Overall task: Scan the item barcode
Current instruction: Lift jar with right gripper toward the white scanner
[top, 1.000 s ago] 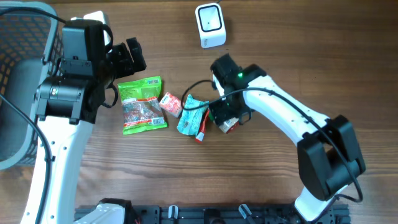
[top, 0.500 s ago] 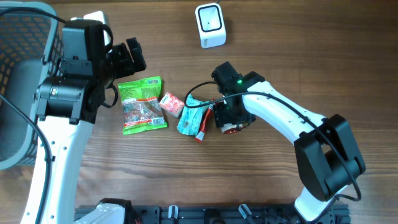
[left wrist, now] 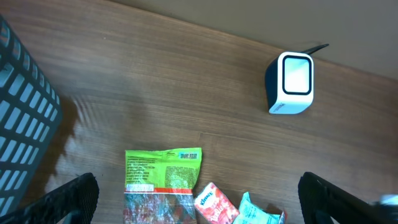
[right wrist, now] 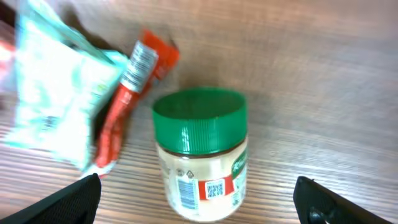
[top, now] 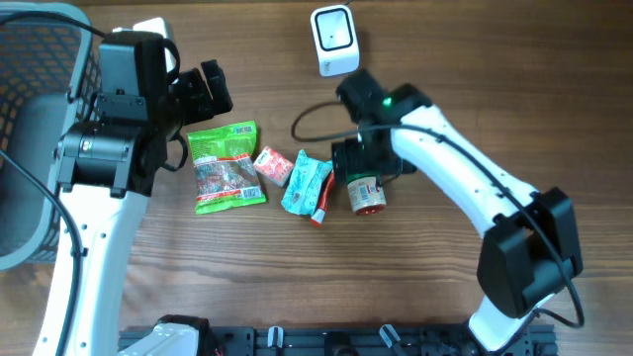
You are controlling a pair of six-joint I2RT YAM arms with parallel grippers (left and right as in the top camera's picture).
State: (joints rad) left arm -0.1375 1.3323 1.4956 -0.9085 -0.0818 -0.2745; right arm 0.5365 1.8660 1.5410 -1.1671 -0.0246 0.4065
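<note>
Right gripper point(right wrist: 196, 200): fingers spread wide, holding nothing; it is rising just over the jar point(right wrist: 200, 155).
Jar: lies on its side on the table point(right wrist: 323, 74), green lid pointing toward the wrist, free of both fingers.
Neighbours: a red stick point(right wrist: 127, 93) and a teal pouch point(right wrist: 56, 112) lie just beside the jar.
Left gripper point(left wrist: 199, 205): open and empty, near the green packet point(left wrist: 163, 180), well apart from the jar.
Step in hand: judged as rising away from the jar after letting it go; nothing is lifted now.
Next move calls for: closing on the jar's body without covering the label, then lifting it and turning the barcode toward the scanner point(top: 334, 40).
Right wrist view only: the barcode point(right wrist: 186, 190) on the label, facing up.
Overhead view: the scanner beyond the right arm, the basket point(top: 40, 59) at the left.
Left wrist view only: the scanner's window, face-on; the jar is out of frame.
</note>
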